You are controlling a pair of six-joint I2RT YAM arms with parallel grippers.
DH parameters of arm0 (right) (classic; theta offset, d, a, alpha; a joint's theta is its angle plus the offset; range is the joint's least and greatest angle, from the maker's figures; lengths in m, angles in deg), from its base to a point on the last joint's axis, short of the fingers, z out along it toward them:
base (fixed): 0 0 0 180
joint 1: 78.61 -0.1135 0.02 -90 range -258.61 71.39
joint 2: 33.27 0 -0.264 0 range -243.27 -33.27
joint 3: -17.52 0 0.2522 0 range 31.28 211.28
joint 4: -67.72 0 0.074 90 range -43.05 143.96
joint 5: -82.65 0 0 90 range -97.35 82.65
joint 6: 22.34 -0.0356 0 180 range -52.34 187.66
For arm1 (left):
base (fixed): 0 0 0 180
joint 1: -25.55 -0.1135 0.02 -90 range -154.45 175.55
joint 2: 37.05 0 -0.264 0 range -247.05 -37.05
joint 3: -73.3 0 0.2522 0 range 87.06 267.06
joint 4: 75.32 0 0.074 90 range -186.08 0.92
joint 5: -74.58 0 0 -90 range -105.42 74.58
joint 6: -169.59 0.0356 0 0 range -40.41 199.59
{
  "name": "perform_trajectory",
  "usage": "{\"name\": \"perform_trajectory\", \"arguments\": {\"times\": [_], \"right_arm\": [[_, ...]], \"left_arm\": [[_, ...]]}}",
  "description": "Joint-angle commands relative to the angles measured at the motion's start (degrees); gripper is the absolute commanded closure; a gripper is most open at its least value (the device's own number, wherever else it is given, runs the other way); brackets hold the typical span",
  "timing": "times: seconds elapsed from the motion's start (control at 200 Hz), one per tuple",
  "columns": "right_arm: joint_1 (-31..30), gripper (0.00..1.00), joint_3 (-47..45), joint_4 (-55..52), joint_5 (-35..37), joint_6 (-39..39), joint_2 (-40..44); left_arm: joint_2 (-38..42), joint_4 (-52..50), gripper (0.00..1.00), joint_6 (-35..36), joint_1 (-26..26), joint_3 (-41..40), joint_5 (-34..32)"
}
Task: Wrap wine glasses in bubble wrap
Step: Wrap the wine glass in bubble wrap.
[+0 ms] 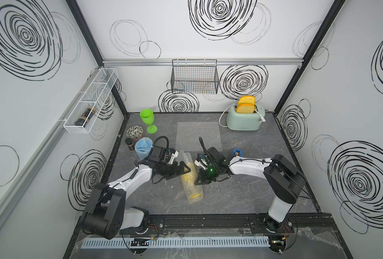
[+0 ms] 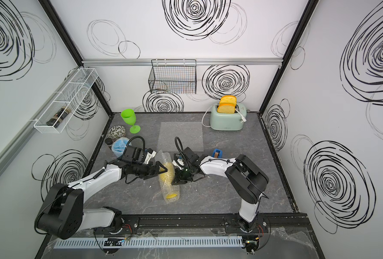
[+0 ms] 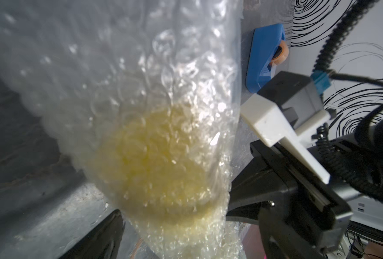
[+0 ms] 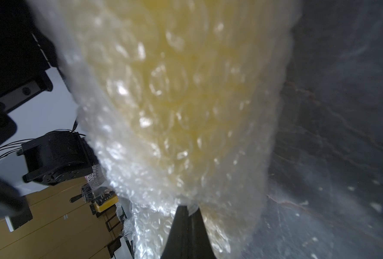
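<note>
Pressed close against both wrist cameras, the yellow wine glass (image 3: 154, 161) lies on its side on the grey counter (image 1: 242, 190). It is rolled in clear bubble wrap (image 1: 192, 189), with its round foot toward the front rail and its bowl toward the back wall. The left end effector (image 1: 182, 173) stands open, its jaws spread on either side of the roll at the bowl of the glass; whether they touch the film cannot be told. The right end effector (image 4: 187, 208) is closed, pinching a fold of the bubble wrap on the roll's opposite flank. A flat sheet (image 1: 199, 134) of the same film lies spread on the middle of the counter behind the two arms. A blue tape dispenser (image 1: 237, 153) sits just beyond the right forearm. At the rear left the green wine glass (image 1: 148, 121) stands upright and bare. Near it, along the left edge, are a patterned bowl (image 1: 135, 132), a small dark jar (image 1: 129, 144) and the blue wine glass (image 1: 143, 146), bundled in bubbled film. A mint toaster (image 1: 242, 121) holding two slices stands at the rear right.
</note>
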Motion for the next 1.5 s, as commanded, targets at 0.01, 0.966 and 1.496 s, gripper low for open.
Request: {"name": "perform_trajectory", "arguments": {"times": [0.01, 0.966, 1.496], "right_arm": [[-0.66, 1.00, 1.07, -0.09, -0.13, -0.27, -0.31], [6.60, 0.66, -0.88, -10.19, 5.93, 2.89, 15.35], [46.44, 0.66, -15.89, -6.34, 0.77, 8.78, 26.11]], "left_arm": [[-3.74, 4.99, 0.03, -1.86, 0.09, 2.18, -0.39], [-14.20, -2.52, 0.16, 6.43, 3.48, 8.06, -11.55], [-12.28, -2.20, 0.16, 6.98, 4.83, 7.20, -11.87]]}}
